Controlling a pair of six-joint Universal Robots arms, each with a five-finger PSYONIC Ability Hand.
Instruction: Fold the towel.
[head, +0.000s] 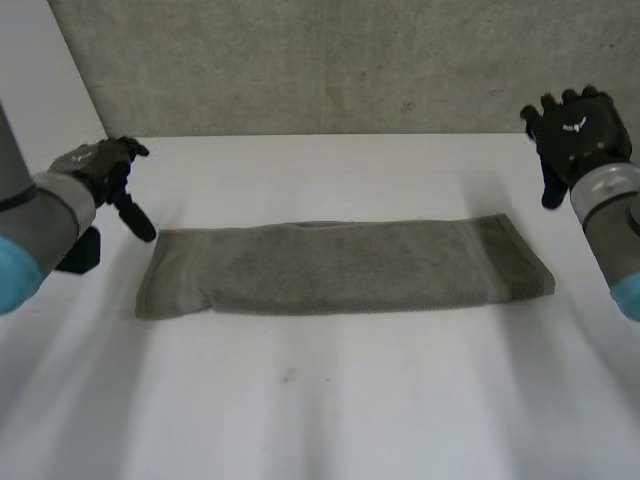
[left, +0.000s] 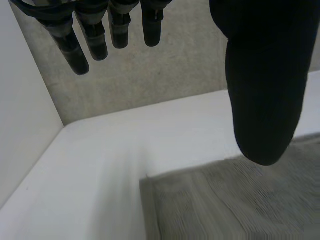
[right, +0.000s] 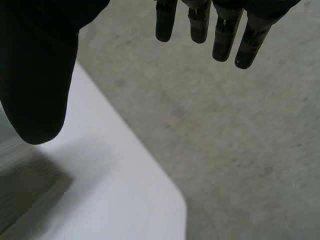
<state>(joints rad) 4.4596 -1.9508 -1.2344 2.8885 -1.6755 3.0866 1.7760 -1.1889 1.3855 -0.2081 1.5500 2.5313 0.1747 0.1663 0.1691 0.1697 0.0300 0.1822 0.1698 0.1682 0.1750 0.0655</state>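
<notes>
Towel (head: 345, 268) plain grey-green. Table (head: 320, 420) white. Wall (head: 350, 60) mottled grey. Left robot hand (head: 100, 165), right robot hand (head: 578, 130) black.

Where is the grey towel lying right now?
In the head view the towel lies flat across the middle of the white table, between the left hand and the right hand, touching neither.

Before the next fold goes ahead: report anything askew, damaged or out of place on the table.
Nothing serious. The towel lies flat as a long strip, its left end slightly uneven. A small dark speck marks the table in front of it. The left hand and right hand hover open, off the towel.
</notes>
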